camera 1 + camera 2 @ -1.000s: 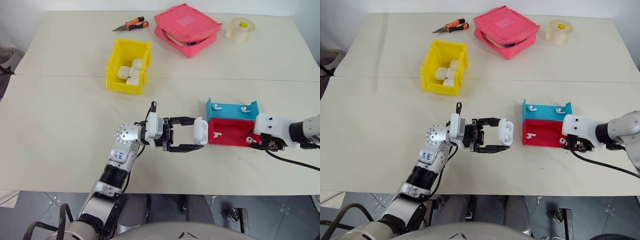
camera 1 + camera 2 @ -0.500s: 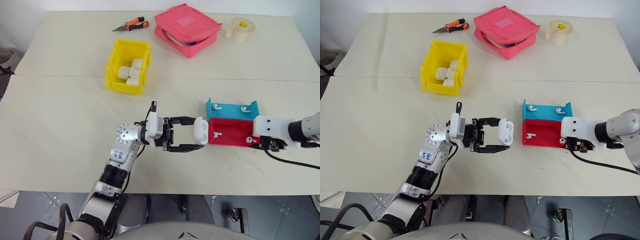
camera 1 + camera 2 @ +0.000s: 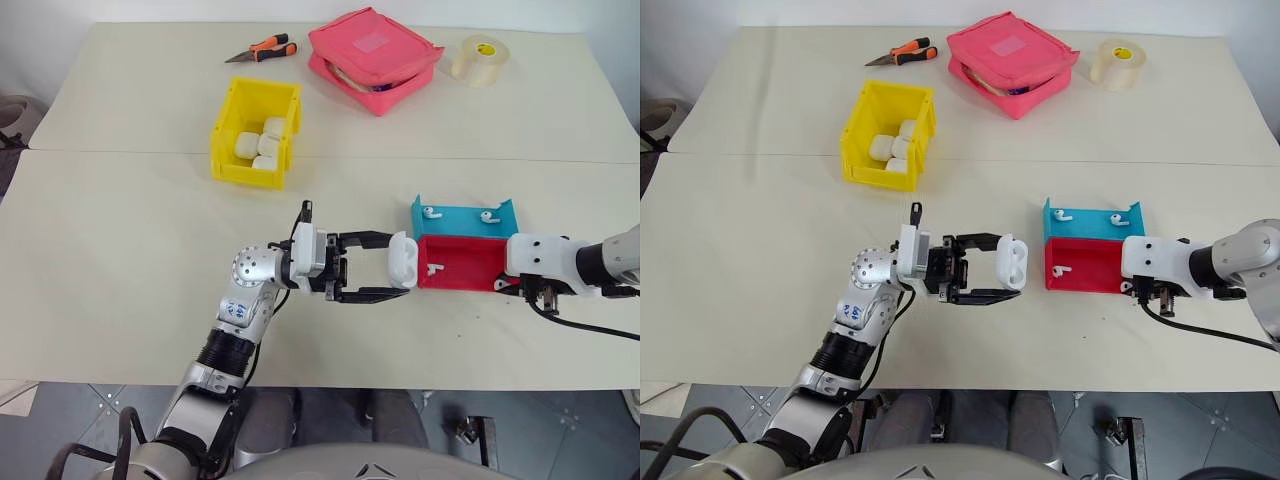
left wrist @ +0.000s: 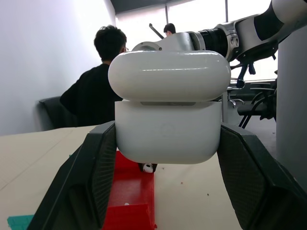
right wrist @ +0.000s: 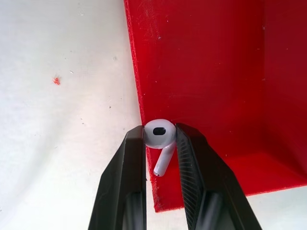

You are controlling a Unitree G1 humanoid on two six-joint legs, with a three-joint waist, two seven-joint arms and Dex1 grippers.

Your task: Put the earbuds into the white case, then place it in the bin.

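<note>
Nearest to me, my left hand [image 3: 398, 272] is clamped on the white case [image 3: 401, 262], one finger on each side of its body. I keep it raised off the surface [image 3: 120, 260] with the lid flipped up, so the mouth faces up and a bud can be dropped straight in. It sits just beside the red tray [image 3: 462, 264], which keeps the carry from the trays short.

Out to the right, my right hand [image 5: 160, 139] points down at the near right corner of the red tray, and its two fingers [image 5: 133, 158] have pinched the rounded head of one earbud [image 5: 159, 135], the stem hanging below between them. Gripping the head rather than the thin stem looks like the safer hold; I judge the stem is left free to go into the case first. A second earbud [image 3: 433, 268] lies at the left end of the red tray, and two more rest in the blue tray [image 3: 463, 218] behind it.

Compared with a second ago, the right hand's fingers have closed in: they stood apart around the bud then and now touch it on both sides. The left hand and the case have not moved.

Farther back, the bin [image 3: 255, 134] sits well apart from both hands, already holding several white cases. Beyond it are the orange-handled pliers [image 3: 262, 49], a pink pouch [image 3: 374, 57] and a tape roll [image 3: 481, 59], none of them involved.
</note>
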